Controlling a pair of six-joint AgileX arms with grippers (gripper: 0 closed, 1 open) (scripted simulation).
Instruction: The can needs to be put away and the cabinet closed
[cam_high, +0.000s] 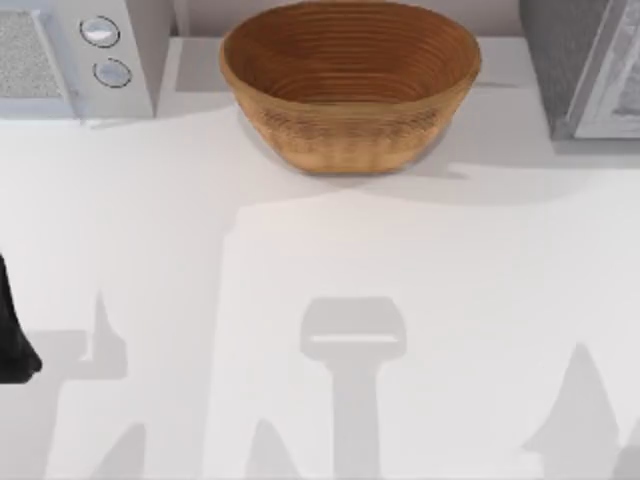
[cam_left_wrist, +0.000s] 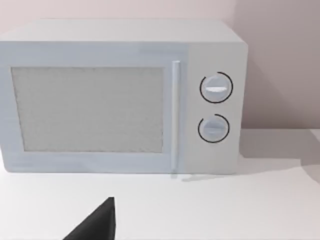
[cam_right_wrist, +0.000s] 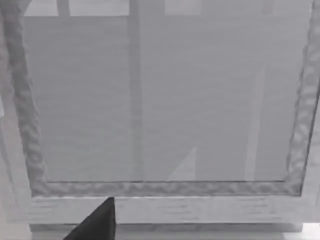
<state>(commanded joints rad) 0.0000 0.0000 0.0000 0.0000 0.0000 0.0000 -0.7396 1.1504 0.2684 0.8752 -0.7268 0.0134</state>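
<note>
A wicker basket (cam_high: 350, 85) is set at the back of the bench (cam_high: 300, 300), between a microwave (cam_left_wrist: 120, 95) and a cabinet (cam_high: 590, 70). The left arm (cam_high: 12, 335) is seen left of the basket. Where the can lies cannot be told, nor either claw's state.

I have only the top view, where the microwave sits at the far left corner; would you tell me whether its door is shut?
Observer: Yes; the left wrist view faces the front of the microwave, and its door sits flush and shut.
Operator: Thank you. Where is its handle?
Observer: It is an upright bar between the door's window and the two round dials, which are stacked one above the other.
Operator: And the cabinet at my right?
Observer: The right wrist view faces a framed panel of it close up; I cannot tell whether it is open.
</note>
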